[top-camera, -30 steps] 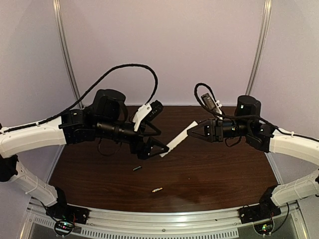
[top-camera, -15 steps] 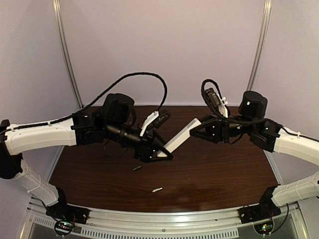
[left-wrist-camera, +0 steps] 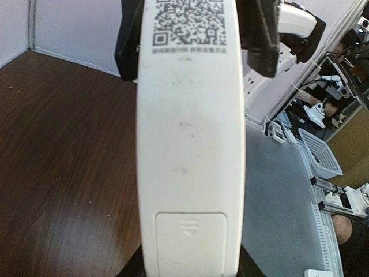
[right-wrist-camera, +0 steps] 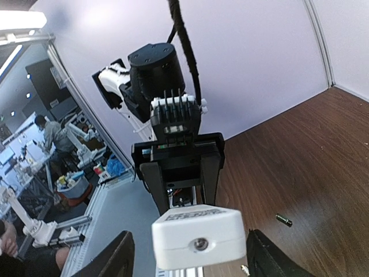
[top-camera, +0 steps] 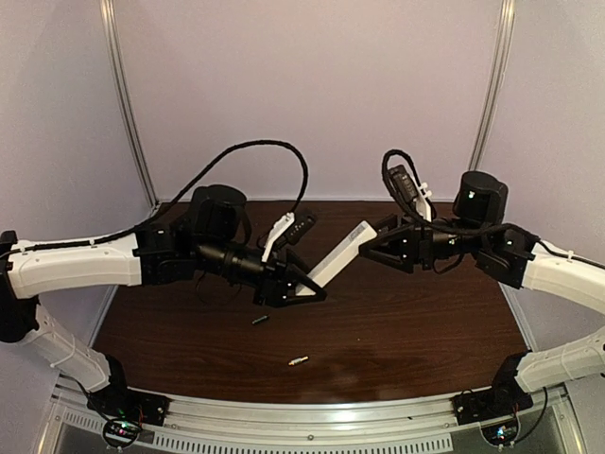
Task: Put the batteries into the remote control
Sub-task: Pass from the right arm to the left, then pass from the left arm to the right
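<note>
The remote control [top-camera: 336, 260] is a slim white bar held slanted in the air over the table. My left gripper [top-camera: 307, 288] is shut on its lower end. In the left wrist view the remote control [left-wrist-camera: 187, 144] shows its back, with a QR code and a closed battery cover [left-wrist-camera: 190, 231]. My right gripper [top-camera: 371, 241] is open around the upper end, and its fingers [right-wrist-camera: 118, 257] stand clear of the remote control [right-wrist-camera: 199, 236] on both sides. Two batteries lie on the table below: a dark battery [top-camera: 260, 321] and a silvery battery [top-camera: 298, 360]. The dark battery [right-wrist-camera: 283, 220] also shows in the right wrist view.
The brown table [top-camera: 416, 331] ends at a metal rail [top-camera: 302, 416] in front and at pale walls behind. Both arm cables [top-camera: 284, 151] loop above the table's back.
My left gripper has closed on the remote's lower end. My right gripper has opened off the upper end. The remote has shifted slightly up and to the left.
</note>
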Controlling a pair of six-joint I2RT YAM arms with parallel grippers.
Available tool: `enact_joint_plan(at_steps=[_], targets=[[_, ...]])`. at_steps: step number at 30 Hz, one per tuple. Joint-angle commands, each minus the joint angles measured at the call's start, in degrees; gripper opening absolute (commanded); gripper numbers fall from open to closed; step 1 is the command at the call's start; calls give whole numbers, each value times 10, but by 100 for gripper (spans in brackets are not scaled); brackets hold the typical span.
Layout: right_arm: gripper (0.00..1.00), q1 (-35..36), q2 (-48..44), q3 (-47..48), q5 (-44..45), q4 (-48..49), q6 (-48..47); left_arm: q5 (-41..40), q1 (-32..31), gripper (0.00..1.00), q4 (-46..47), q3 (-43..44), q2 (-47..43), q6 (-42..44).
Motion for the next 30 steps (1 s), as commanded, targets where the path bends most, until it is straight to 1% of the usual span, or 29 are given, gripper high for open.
enact_joint_plan(at_steps=[1, 2, 3, 5, 7, 8, 9, 11, 13, 16, 21, 23, 30], targets=[[76, 3, -24, 23, 90, -40, 2, -145, 1, 15, 33, -16, -36, 28], [84, 3, -24, 24, 110, -44, 12, -184, -2, 13, 30, -19, -37, 34], [88, 3, -19, 28, 127, -55, 18, -214, -5, 12, 28, -22, -39, 42], [92, 3, -7, 34, 152, -72, 37, -280, -19, 10, 19, -21, -36, 64], [95, 3, 9, 35, 177, -82, 66, -350, -39, 9, 2, -10, -25, 92], [95, 3, 15, 29, 179, -68, 92, -397, -47, 8, -7, -2, -15, 105], [95, 3, 20, 25, 180, -54, 112, -424, -54, 7, -14, 3, -9, 112], [97, 3, 22, 5, 175, -10, 151, -467, -67, 7, -17, 8, 0, 124], [97, 3, 22, -2, 189, 4, 172, -487, -73, 6, -17, 11, 5, 130], [94, 3, 25, -1, 212, -6, 181, -513, -85, 6, -15, 16, 15, 137], [76, 4, 40, -14, 217, 18, 223, -565, -104, 6, -14, 29, 36, 147], [70, 4, 46, -19, 217, 27, 232, -578, -109, 6, -8, 30, 38, 147], [65, 5, 60, -39, 223, 56, 256, -601, -119, 5, -3, 41, 48, 157]])
